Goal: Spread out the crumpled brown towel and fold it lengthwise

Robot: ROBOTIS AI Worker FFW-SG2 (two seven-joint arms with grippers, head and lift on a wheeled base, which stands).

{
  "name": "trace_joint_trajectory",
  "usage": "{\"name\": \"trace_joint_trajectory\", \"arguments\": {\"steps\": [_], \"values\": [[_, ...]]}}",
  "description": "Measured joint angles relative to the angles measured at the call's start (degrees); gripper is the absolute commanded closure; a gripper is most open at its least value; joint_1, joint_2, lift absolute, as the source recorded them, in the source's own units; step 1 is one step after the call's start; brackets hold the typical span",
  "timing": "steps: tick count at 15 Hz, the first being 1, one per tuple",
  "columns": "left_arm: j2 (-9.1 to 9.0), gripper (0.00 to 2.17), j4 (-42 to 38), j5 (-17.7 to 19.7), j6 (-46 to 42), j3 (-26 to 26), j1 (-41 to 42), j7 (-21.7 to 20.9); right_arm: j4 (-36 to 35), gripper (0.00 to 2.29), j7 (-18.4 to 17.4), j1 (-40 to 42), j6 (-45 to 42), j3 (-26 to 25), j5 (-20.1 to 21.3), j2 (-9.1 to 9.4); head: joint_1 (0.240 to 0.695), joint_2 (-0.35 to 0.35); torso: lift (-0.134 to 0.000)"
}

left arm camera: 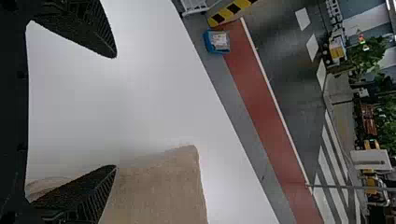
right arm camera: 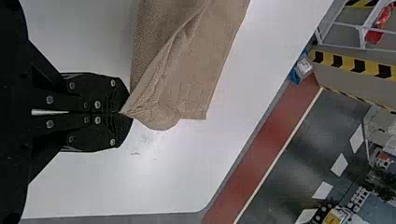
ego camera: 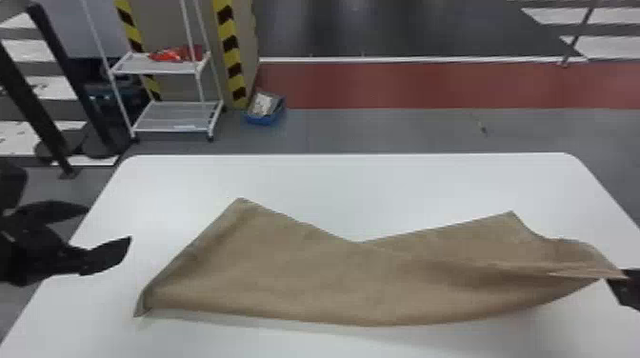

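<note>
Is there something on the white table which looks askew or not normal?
The brown towel lies askew: its far edge dips in a V, and its right end bunches to a point in the right gripper. Probably just mid-work. Faint marks also show on the table near that gripper.

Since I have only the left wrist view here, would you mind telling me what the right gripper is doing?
Observer: The right gripper is shut on a pinched tip of the brown towel.
Operator: Thank you; is the cloth smooth next to that pinch?
Observer: No, the right wrist view shows creases fanning out from it.
Operator: And does the whole far edge run straight from end to end?
Observer: It doesn't; the head view shows it dipping towards the robot in a wide V near the middle, between two corners that point away.
</note>
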Motion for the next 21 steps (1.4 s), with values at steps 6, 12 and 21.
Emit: {"name": "trace_joint_trajectory", "arguments": {"steps": [6,12,21], "values": [[-3.22,0.15,7.96,-5.87,0.62,-14.64,-9.28,3.17,1.04,1.64,0.79,4.4,-2.65,-1.71,0.25,0.37,0.695,-0.124,-0.125],[-7.56,0.33,24.93,-11.58,0.84,-24.53,-20.45,6.86,1.07,1.64,0.74,4.92,-2.71,-0.33,1.1,1.34,0.695,-0.187,-0.125],[-8.03,0.72,37.92,-13.24,0.83,-27.76,-27.95,6.8,1.08,1.64,0.52,4.74,-2.59,0.22,1.79,2.16,0.695,-0.186,-0.125]]}}
